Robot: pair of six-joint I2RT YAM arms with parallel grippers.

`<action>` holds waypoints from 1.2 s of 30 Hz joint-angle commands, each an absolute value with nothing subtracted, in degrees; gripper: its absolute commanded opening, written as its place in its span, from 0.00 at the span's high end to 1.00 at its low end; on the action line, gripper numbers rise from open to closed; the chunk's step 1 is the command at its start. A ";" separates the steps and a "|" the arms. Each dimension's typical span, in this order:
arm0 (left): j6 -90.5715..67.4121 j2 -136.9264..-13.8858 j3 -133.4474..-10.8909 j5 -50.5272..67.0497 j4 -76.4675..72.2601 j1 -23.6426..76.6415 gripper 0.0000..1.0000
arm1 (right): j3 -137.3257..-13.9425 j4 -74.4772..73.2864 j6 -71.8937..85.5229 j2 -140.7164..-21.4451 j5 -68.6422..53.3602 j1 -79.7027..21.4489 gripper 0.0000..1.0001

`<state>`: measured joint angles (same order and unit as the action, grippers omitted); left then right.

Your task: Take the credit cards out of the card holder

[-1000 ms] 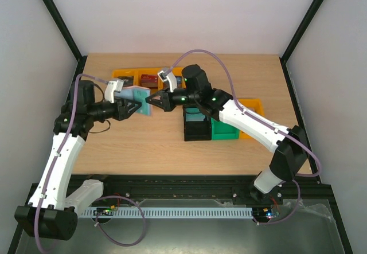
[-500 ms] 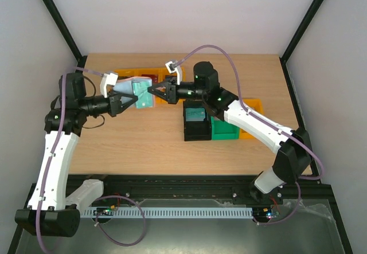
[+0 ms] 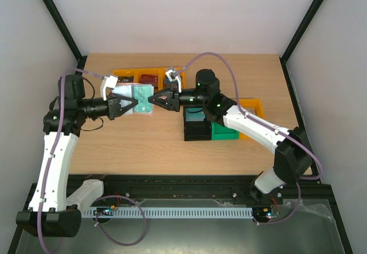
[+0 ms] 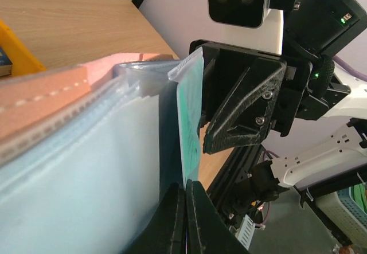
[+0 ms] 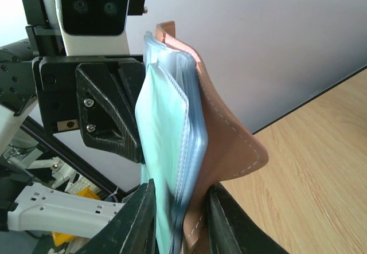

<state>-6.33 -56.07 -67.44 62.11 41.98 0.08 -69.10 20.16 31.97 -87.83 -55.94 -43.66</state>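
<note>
The card holder (image 3: pixel 143 98) hangs above the table between both grippers. It is reddish-brown outside (image 5: pixel 225 145) with pale blue sleeves (image 4: pixel 86 168) inside. A teal credit card (image 4: pixel 189 129) (image 5: pixel 163 128) stands at its open side. My left gripper (image 4: pixel 187 190) (image 3: pixel 125 105) is shut on that card's thin lower edge. From the other side my right gripper (image 5: pixel 179 222) (image 3: pixel 156 100) straddles the holder's folded end. One of its fingers (image 5: pixel 142 219) lies against the teal side and the other against the leather. Other cards cannot be made out.
Yellow bins (image 3: pixel 127 73) stand at the back of the table, one with a dark red thing (image 3: pixel 150 78) in it. A black bin (image 3: pixel 198 129), a green bin (image 3: pixel 226 131) and another yellow bin (image 3: pixel 252 104) sit under my right arm.
My left gripper has closed on the teal card's edge. The right jaws have widened a little around the holder. Both grippers and the holder rose a little higher above the table.
</note>
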 commanded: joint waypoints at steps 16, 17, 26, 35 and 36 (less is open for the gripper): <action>7.48 -56.17 -71.72 61.73 51.23 -0.18 0.98 | -66.95 20.56 27.89 -81.43 -61.87 -41.85 0.98; 7.91 -56.24 -71.68 61.77 51.51 -0.18 0.98 | -67.04 19.97 27.65 -81.27 -61.67 -41.83 0.98; -0.48 -56.50 -68.67 64.91 42.99 0.18 0.85 | -67.94 23.53 30.28 -83.02 -64.32 -43.15 0.98; 4.50 -56.52 -70.84 64.49 47.86 -1.79 0.80 | -68.13 24.48 29.95 -83.01 -66.21 -43.15 0.98; 4.50 -56.51 -70.76 64.61 47.90 -1.95 0.82 | -68.04 24.75 30.05 -82.97 -66.26 -43.15 0.98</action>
